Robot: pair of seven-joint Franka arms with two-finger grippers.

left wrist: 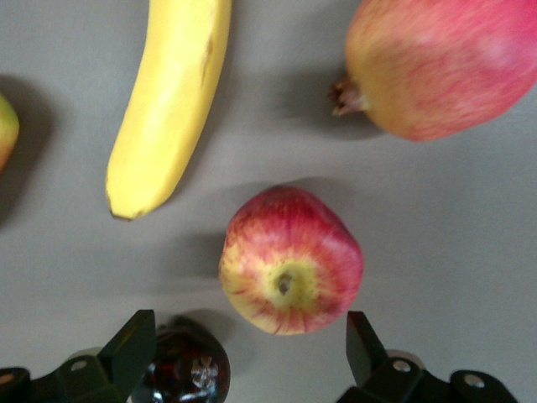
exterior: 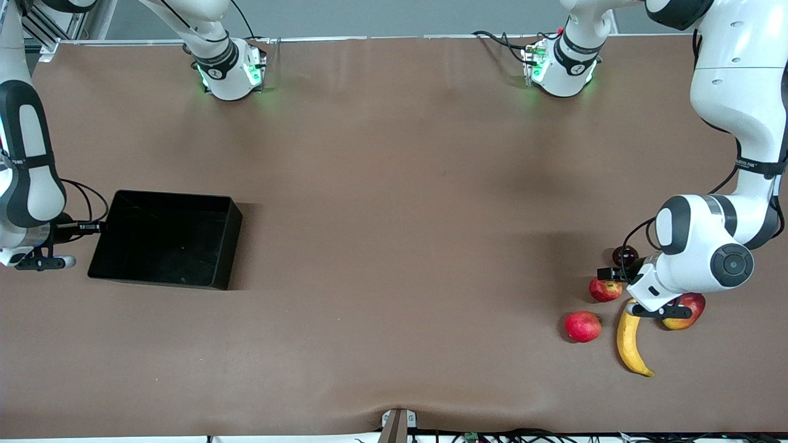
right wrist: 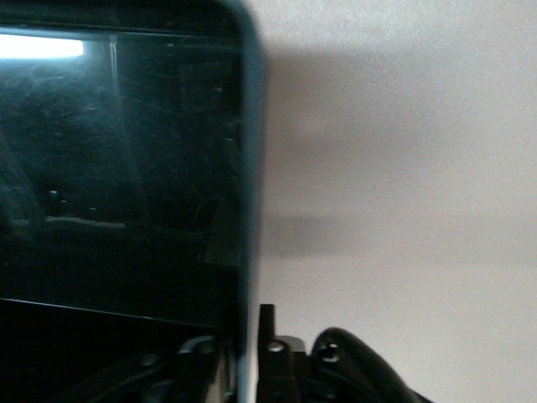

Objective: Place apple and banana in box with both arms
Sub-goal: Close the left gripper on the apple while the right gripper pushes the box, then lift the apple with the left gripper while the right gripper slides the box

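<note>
The apple [exterior: 604, 290] [left wrist: 291, 260], red with yellow streaks, lies at the left arm's end of the table. The yellow banana [exterior: 631, 341] [left wrist: 168, 101] lies beside it, nearer to the front camera. My left gripper [exterior: 615, 275] [left wrist: 249, 336] hangs over the apple, open, one finger on each side and touching nothing. The black box [exterior: 166, 240] [right wrist: 126, 168] stands toward the right arm's end. My right gripper [exterior: 92, 227] [right wrist: 242, 344] is shut on the box's end wall, one finger inside it and one outside.
A pinkish-red round fruit [exterior: 582, 326] [left wrist: 445, 63] lies beside the banana. A red-yellow mango-like fruit [exterior: 686, 311] is partly under the left arm's hand. A small dark round thing [exterior: 625, 253] [left wrist: 185, 369] sits by the apple, close to one left finger.
</note>
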